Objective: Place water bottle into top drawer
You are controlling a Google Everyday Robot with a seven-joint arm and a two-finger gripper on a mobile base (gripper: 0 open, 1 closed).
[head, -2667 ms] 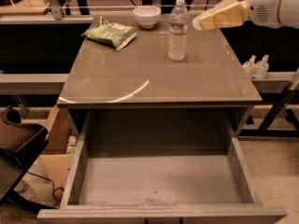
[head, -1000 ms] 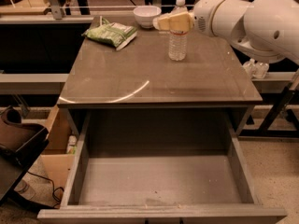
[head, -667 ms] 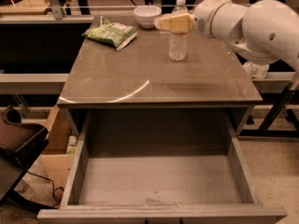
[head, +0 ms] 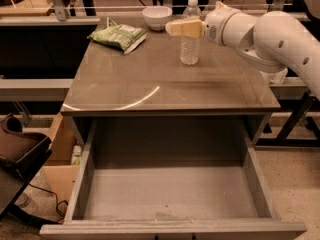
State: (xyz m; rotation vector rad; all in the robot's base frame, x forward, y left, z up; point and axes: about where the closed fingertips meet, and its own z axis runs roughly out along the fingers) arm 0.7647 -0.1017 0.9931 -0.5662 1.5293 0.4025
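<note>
The water bottle [head: 190,51] stands upright at the back of the grey tabletop [head: 165,86], clear and ribbed with a white cap. My gripper [head: 183,28] reaches in from the right on the white arm [head: 270,34] and sits at the bottle's upper half, overlapping its label band. I cannot tell whether it holds the bottle. The top drawer [head: 82,179] is pulled open below the table's front edge, and its grey floor is bare.
A white bowl [head: 157,17] stands at the back, just left of the bottle. A green snack bag [head: 118,36] lies at the back left. A cardboard box [head: 57,154] and a dark seat [head: 20,151] stand on the floor at the left.
My gripper has moved left from the table's right side to the bottle's upper half. Over the last second it has hardly moved. The bottle stands where it was.
</note>
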